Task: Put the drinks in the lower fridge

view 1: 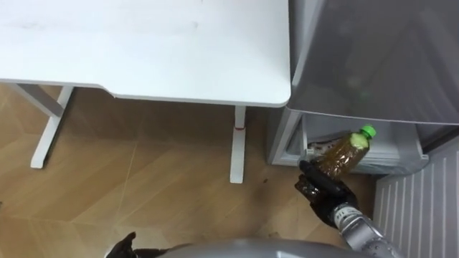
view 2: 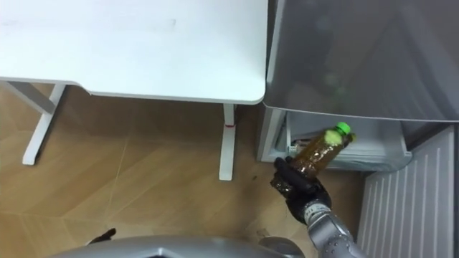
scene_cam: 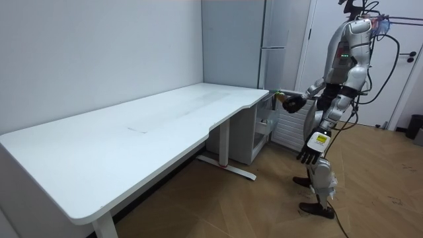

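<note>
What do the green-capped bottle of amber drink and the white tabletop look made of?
Green-capped bottle: probably clear, smooth plastic, since the amber drink shows through its wall. White tabletop: likely matte laminated board, smooth and even with a thin rounded edge; its core is hidden.

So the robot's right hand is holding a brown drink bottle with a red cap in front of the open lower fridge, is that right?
Not quite: the cap is green, not red. The left eye view shows the right hand curled round the brown bottle in front of the open lower fridge.
</note>
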